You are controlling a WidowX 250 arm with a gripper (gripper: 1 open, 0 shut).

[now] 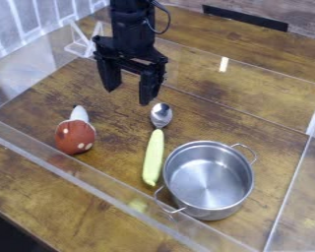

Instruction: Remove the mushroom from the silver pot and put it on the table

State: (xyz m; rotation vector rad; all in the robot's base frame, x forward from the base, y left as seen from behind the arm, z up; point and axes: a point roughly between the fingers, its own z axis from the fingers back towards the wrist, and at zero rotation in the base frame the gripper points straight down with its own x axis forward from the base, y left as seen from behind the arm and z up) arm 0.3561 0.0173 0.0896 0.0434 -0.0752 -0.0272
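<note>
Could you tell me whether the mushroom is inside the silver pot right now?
No, the mushroom lies on its side on the table, well apart from the empty silver pot.

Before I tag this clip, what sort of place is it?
Probably a lab test bench: a wood-plank table fenced by clear acrylic walls, with a toy mushroom and a silver pot.
</note>
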